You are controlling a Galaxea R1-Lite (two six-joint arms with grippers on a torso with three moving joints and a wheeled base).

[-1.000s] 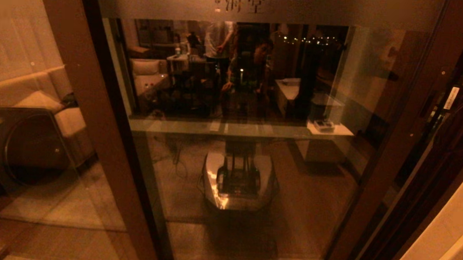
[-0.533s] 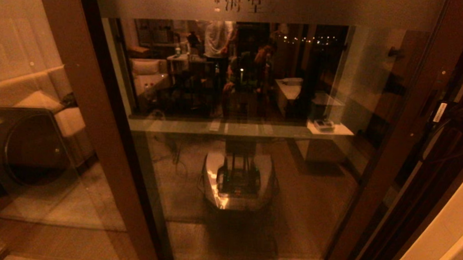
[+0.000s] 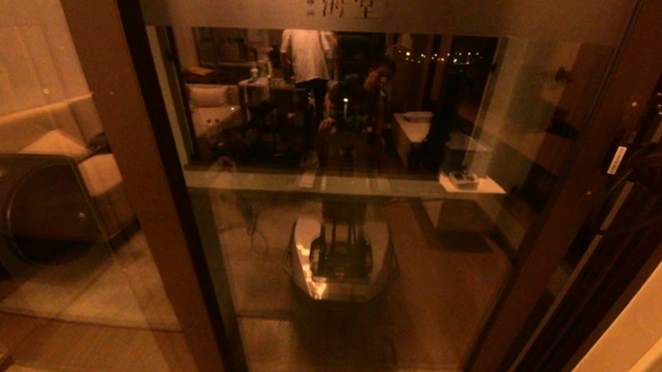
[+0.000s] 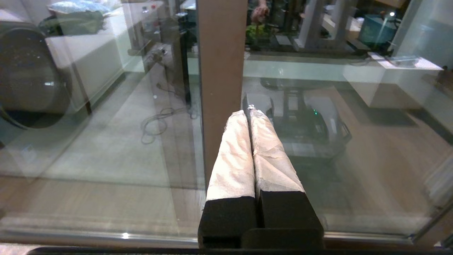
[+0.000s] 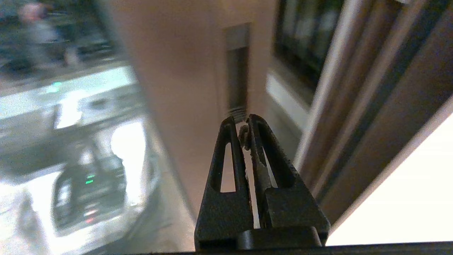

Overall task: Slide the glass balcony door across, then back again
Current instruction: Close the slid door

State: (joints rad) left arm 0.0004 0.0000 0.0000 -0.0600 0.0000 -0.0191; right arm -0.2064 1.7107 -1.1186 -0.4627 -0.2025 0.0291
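The glass balcony door (image 3: 352, 220) fills the head view, brown-framed, with a frosted top band bearing Chinese characters (image 3: 350, 2). My right arm (image 3: 659, 161) reaches in from the right beside the door's right upright (image 3: 580, 180). In the right wrist view my right gripper (image 5: 242, 122) is shut and empty, its tips just short of the slim recessed handle plate (image 5: 236, 71) on that upright. My left gripper (image 4: 247, 113), its fingers (image 4: 233, 152) wrapped in white, is shut on nothing in front of a plain brown upright (image 4: 221, 53); it is out of the head view.
A second glass pane (image 3: 61, 85) stands to the left, with a dark round-fronted appliance (image 3: 39, 207) behind it. Dark door-frame rails (image 3: 611, 288) and a pale wall (image 3: 642, 345) close off the right. The glass reflects my base (image 3: 339, 259).
My right arm has come in from the right edge towards the door's right upright. The door itself has not moved.
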